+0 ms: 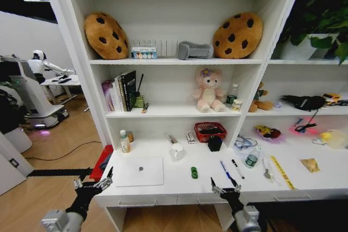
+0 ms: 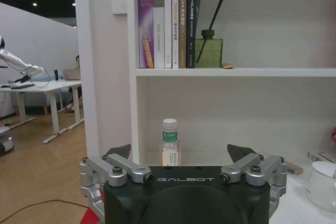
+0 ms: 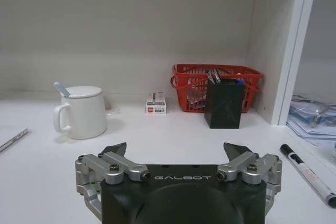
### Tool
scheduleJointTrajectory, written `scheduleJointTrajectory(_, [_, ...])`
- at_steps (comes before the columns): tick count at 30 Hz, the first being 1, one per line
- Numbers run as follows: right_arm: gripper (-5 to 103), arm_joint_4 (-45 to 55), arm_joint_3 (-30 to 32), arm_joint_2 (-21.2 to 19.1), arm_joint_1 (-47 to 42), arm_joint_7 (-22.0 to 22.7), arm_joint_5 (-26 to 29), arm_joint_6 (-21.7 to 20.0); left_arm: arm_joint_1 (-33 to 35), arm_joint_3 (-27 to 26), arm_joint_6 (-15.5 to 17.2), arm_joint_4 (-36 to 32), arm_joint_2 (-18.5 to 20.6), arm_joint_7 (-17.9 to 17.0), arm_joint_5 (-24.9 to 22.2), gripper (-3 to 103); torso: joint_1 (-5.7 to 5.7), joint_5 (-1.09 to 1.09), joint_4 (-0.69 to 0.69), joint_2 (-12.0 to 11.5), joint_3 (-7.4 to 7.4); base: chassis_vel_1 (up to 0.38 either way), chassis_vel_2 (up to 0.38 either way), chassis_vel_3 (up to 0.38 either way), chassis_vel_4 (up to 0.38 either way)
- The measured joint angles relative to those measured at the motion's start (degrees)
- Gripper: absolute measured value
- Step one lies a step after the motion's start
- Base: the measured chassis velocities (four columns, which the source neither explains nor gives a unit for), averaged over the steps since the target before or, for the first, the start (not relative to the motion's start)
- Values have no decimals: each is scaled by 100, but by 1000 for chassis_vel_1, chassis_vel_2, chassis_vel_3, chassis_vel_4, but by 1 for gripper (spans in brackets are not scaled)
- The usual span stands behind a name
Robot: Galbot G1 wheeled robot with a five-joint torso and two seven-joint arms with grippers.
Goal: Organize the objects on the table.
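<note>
Two grippers hang at the near edge of the long white desk (image 1: 179, 180), both with fingers spread apart and nothing between them. Left gripper (image 1: 93, 182) sits off the desk's front-left corner, just beside the silver laptop (image 1: 138, 170), which lies closed and flat on the left part of the top; from the left wrist view this gripper (image 2: 179, 153) faces a small bottle with a white cap (image 2: 169, 144) standing at the back by the shelf upright. Right gripper (image 1: 226, 190) hovers at the front edge near the middle, close to the blue pen (image 1: 227, 173) and the black pen (image 1: 237, 168), which lie side by side but apart, angled toward the front. In the right wrist view this gripper (image 3: 177, 152) points at a white mug (image 3: 82, 112) with a spoon handle sticking out, a black pen holder (image 3: 226, 103) and a red basket (image 3: 216, 86) directly behind the holder. Tiny green toy car (image 1: 194, 173) rests between laptop and pens, clear of both. Small green-labelled bottle (image 1: 250, 160) stands right of the black pen; yellow ruler (image 1: 282, 171) lies farther right, slanted. Cookie-shaped cushions (image 1: 106, 35) lean on the top shelf; a pink plush toy (image 1: 208, 91) sits on the middle shelf.
</note>
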Motion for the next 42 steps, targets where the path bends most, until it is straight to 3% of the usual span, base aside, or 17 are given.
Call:
scheduleJointTrajectory(8, [100, -440, -767, -446, 820, -229, 627, -177, 163, 16, -1, -28, -109, 24, 90, 100, 0, 0, 0, 0, 0, 0, 0, 0, 0])
scheduleJointTrajectory(13, [100, -777, -1310, -322, 1188, -225, 652, -215, 220, 15, -1, -27, -211, 31, 148, 100, 0, 1, -1, 0, 0, 0, 0, 0, 0])
scheduleJointTrajectory(17, [100, -1099, -1610, -142, 1493, 66, 571, -337, 259, -45, 0, -7, -221, 35, 145, 100, 0, -1, 0, 0, 0, 0, 0, 0, 0])
scheduleJointTrajectory(42, [100, -1955, -1910, 81, 2204, 200, 509, -435, 323, 82, -65, 23, -307, 183, 340, 100, 0, -1, 0, 0, -1, 0, 0, 0, 0])
